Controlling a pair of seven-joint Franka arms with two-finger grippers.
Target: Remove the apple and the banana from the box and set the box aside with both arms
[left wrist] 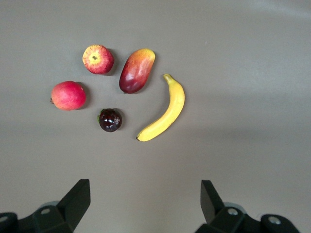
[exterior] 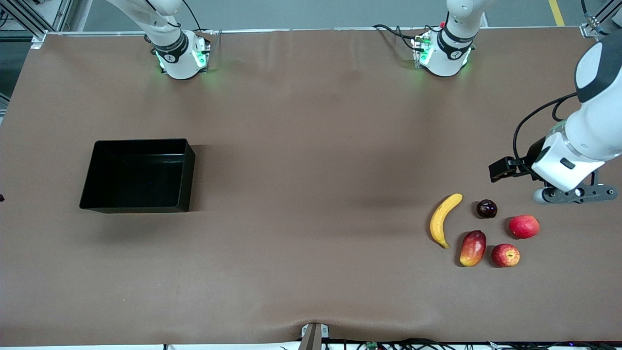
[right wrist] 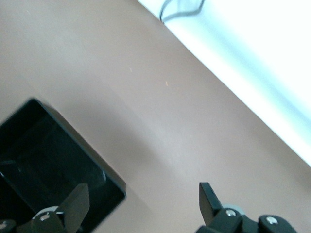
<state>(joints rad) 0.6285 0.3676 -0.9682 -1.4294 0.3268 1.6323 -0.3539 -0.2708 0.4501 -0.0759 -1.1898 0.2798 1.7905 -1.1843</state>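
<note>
5 fruits sat in 1 cluster toward the left arm's end of the table: 1 banana, 1 streaked apple, 1 mango, 1 plain red round fruit and 1 dark round fruit. Around the mango in the front view, the banana lay at 10 o'clock, the dark fruit at 1 o'clock, the red fruit at 2 o'clock and the apple just beside it at 3 o'clock; none touched. 1 black box stood alone toward the right arm's end, well apart from the fruits, nothing in it, with a wide bare stretch of table between. The cluster lay nearer the front camera than the box. The left gripper hung above the table just beside the cluster, fingers spread wide, holding nothing. The right gripper was out of the front view; its wrist view showed it over the box's rim, fingers apart, holding nothing.
</note>
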